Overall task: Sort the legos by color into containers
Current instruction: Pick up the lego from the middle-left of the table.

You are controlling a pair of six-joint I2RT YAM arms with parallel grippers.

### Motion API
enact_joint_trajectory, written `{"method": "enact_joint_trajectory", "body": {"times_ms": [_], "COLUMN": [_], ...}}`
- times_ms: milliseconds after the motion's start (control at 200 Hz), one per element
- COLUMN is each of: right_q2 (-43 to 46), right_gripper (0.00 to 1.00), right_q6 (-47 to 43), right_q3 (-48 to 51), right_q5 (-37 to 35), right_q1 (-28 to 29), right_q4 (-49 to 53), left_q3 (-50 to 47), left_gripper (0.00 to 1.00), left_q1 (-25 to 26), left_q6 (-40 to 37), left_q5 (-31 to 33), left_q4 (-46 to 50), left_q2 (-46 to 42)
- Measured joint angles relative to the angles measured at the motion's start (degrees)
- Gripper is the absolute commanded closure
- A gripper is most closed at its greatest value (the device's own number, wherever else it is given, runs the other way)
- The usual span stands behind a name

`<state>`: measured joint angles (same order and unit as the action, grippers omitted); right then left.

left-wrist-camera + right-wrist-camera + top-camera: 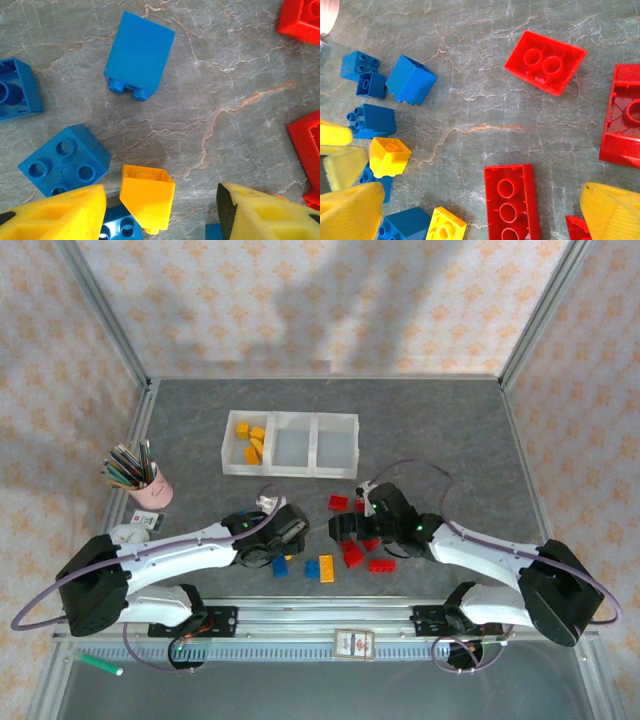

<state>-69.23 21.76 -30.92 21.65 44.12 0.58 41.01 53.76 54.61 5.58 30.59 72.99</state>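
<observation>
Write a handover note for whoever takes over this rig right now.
Left gripper: open, one finger on either side of a yellow brick, with blue bricks close by.
Right gripper: open, holding nothing, above red bricks.
Bins: a few yellow bricks in the left compartment; the other two hold none.
Left to do: the other yellow ones and all blue and red, loose on the table in front of the bins.

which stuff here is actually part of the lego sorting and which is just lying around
Part of the job:
- red legos
- blue legos
- yellow legos
- containers

Lying about:
- pink cup of pencils
- green marker
- small card
</observation>
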Motion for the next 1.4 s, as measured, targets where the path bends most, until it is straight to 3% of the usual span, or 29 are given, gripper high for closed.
{"method": "enact_joint_trajectory", "body": {"times_ms": [465,1176,1401], "right_q2": [-0.09,-1.11,-1.11], "right_gripper": [0.00,0.00,0.00], "right_q6": [-0.02,-0.22,-0.46], "right_q3": [0.00,-0.07,-1.53], "right_q5": [0.00,-0.07,-0.24], "right_q1": [0.00,0.00,0.00], "right_q4": [-0.07,-0.15,-0.07], "left_q3": [0.22,-0.59,-0.63], "left_gripper": [0.39,0.65,0.66], "left_q1": [0.15,0.26,0.26], "left_q6": [-1.81,-3.69,-3.67], "left_q5": [-0.20,0.61,0.66], "left_q4": [-3.10,-5.62,-5.44], "left_q2": [6.73,10.38,9.64]}}
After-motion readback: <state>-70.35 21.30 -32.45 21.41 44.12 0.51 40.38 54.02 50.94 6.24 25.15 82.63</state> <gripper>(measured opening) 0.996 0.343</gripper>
